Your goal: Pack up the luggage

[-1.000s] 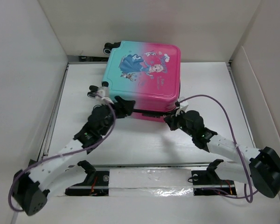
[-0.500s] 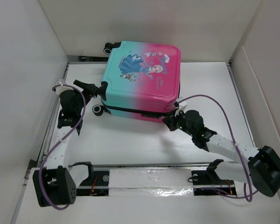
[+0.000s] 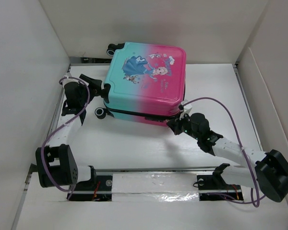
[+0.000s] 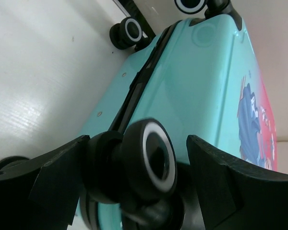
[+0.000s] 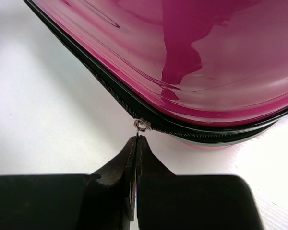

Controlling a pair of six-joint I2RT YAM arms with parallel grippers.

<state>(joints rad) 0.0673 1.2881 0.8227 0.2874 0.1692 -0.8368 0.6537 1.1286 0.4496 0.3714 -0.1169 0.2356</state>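
One luggage, two end effectors, four wheels counted.
Luggage [image 3: 146, 81] lies flat on the tabletop [image 3: 149, 143], lid up, directly ahead of both end effectors: teal-to-pink shell, princess print up, black zip seam. Left end effector [image 4: 138, 143] spread wide, one black wheel [image 4: 151, 158] between its fingers; three more in view. Right end effector [image 5: 136, 143] clenched on the zipper pull [image 5: 141, 125] at the pink edge.

No legible text, brand or number in any view. The pink-to-teal hard-shell suitcase [image 3: 146, 81] has small script lettering [image 3: 165, 86] beside the cartoon princess print [image 3: 134, 64], too small and blurred to read.
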